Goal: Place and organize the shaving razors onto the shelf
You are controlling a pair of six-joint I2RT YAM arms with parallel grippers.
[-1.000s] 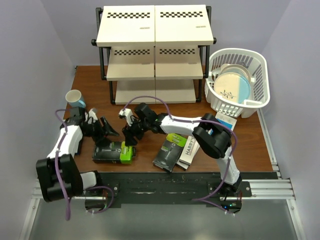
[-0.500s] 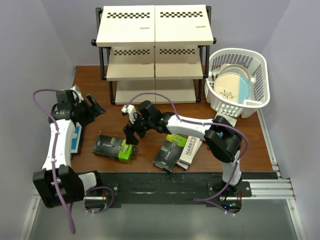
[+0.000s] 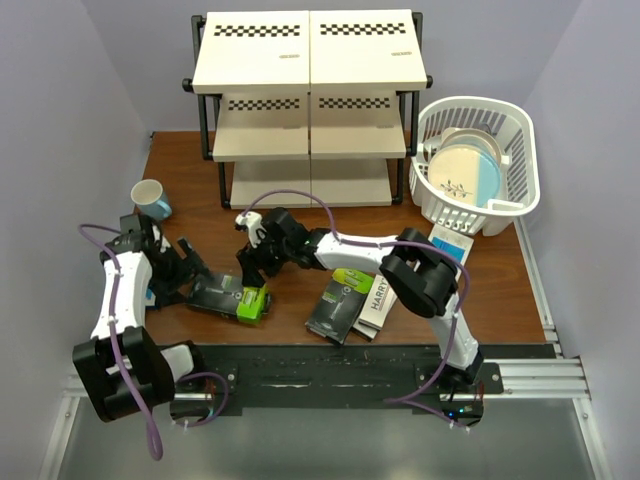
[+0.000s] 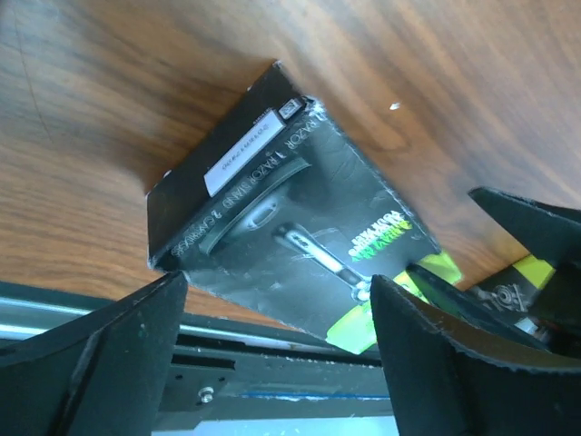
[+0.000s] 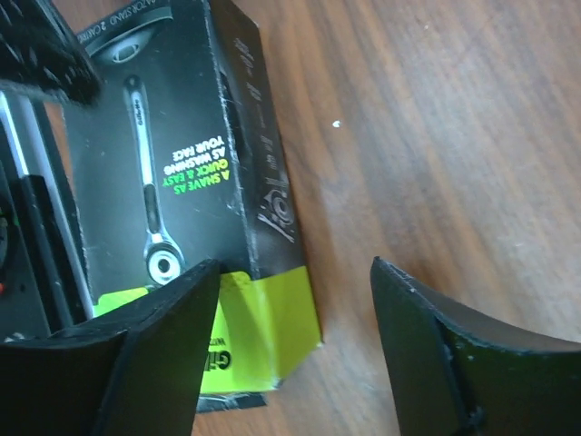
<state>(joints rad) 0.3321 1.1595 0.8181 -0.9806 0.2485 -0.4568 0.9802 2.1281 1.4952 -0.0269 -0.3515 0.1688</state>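
While the left hand and right hand hang spread and empty over the black razor box, flat on the worktop at the shelf's seven o'clock, it looks light, stiff and glossy, probably best pinched across its long edges.

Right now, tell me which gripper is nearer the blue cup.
Left. The left gripper sits just toward the robot from the cup; the right gripper is much farther right, over the black box.
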